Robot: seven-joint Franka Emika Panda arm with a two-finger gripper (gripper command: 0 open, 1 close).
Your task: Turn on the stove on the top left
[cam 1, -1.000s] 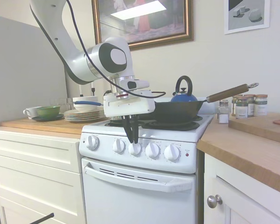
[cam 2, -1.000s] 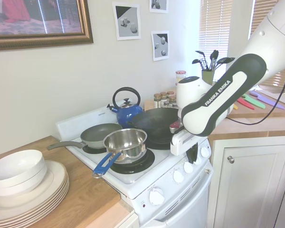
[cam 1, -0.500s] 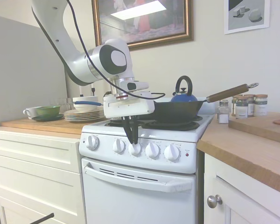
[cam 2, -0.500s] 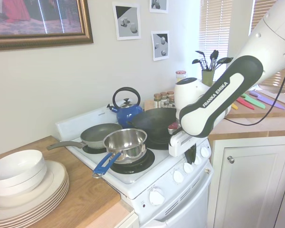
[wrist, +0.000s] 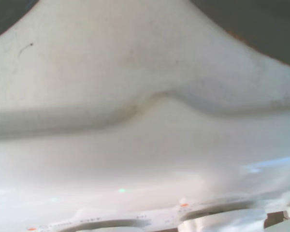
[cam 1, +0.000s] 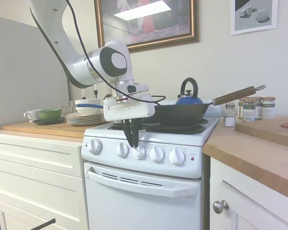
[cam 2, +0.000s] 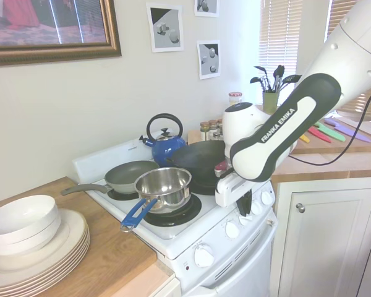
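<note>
Kitchen walls in pale cream, hung with a gilt-framed painting [cam 1: 146, 21], backed a wooden counter [cam 1: 259, 153] over white drawer cabinets [cam 1: 36, 177]. Between the cabinets stood the stove [cam 1: 144, 191], a narrow white range set upright, its long axis vertical and its knob panel and oven-door handle [cam 1: 141, 184] facing out into the room. Its row of round knobs ran level across the front, with a small red light [cam 1: 192, 158] at the end nearest the spice jars [cam 1: 254, 108]. On the burners sat a black wok [cam 1: 182, 114] with its wooden handle pointing toward the jars, a blue kettle [cam 1: 189, 98] behind it, a steel saucepan [cam 2: 164, 185] with a blue handle, and a grey frying pan [cam 2: 127, 175]. A stack of plates [cam 2: 40, 253] with a white bowl on top rested on the counter beside the stove. The gripper [cam 1: 132, 142] pointed straight down in front of the panel, its dark fingers drawn close together, with their tips at the third knob [cam 1: 139, 153], between it and the second knob [cam 1: 122, 150]; whether they touched it could not be told. The wrist view showed blurred white stove surface [wrist: 145, 159], with dark edges above and knobs below.
</note>
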